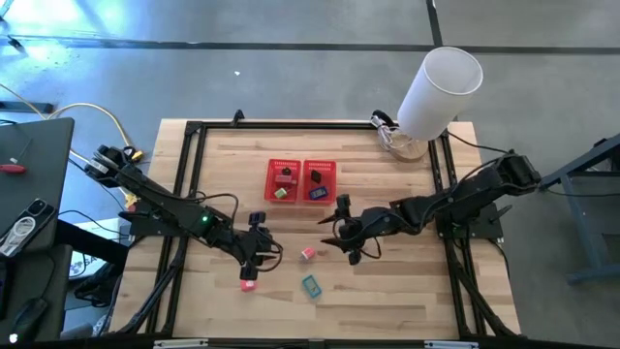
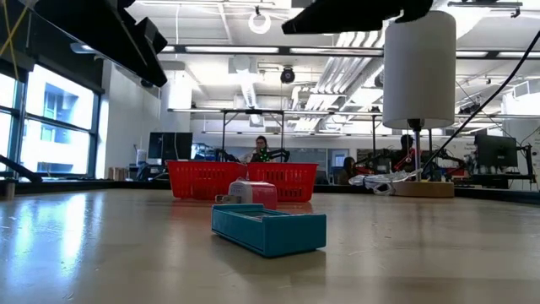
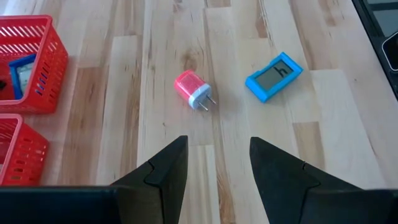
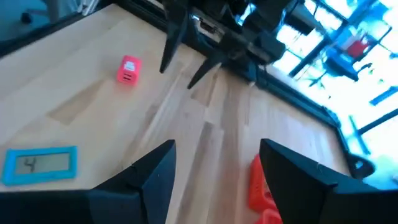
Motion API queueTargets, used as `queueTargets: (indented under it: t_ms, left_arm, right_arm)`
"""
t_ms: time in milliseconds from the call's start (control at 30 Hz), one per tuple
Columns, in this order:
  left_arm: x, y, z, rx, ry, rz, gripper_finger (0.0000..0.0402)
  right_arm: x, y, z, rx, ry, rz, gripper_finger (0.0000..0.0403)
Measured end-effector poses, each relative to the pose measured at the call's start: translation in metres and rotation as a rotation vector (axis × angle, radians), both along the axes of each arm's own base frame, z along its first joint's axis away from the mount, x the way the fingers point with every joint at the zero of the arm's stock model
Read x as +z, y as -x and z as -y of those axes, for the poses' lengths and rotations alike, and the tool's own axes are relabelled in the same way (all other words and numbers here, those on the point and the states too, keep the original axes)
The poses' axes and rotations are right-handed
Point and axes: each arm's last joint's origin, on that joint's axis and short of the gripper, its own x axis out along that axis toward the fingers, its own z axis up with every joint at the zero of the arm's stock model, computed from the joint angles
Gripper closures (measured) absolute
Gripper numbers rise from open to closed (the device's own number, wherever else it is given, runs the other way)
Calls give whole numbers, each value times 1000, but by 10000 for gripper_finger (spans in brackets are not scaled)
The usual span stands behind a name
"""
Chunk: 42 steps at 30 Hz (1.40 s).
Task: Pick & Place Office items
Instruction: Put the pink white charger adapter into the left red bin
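Three office items lie flat on the wooden table. A pink plug-in charger [image 3: 193,89] lies between my two grippers, a teal clock [image 3: 273,76] nearer the front edge, and a pink block [image 1: 248,285] to the left. My left gripper [image 3: 217,155] hangs open above the table left of the charger, empty. My right gripper [image 4: 214,162] hangs open to the charger's right, also empty. The charger [image 4: 258,180] shows partly behind the clock in the low view. The red mesh basket [image 1: 300,181] holds small items in both compartments.
A big white cylinder [image 1: 441,92] stands on a base at the far right corner. A black frame [image 1: 189,165] runs along the table's left, far and right sides. Bare wood lies along the front edge, right of the clock [image 1: 311,286].
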Motion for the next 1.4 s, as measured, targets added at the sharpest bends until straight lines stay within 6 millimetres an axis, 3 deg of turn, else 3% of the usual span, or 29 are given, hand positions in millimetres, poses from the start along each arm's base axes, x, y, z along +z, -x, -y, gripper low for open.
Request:
queueTargets:
  t_ms: [233,533,733,1000,1400]
  left_arm:
    - [0,0,-1,4,-1,0,237]
    - [-1,-1,-4,46,27,-8,237]
    - [-7,-4,-2,72,35,-29,237]
    - [-28,-24,0,9,-63,-35,220]
    - [-29,-47,11,27,17,148,207]
  right_arm:
    - [8,-14,-4,48,17,-19,184]
    - [-18,-38,-10,54,72,-251,184]
    - [-16,-37,-17,-41,92,-217,184]
    - [-13,-32,-28,-66,40,-202,184]
    - [-17,-24,-40,-99,-57,-248,184]
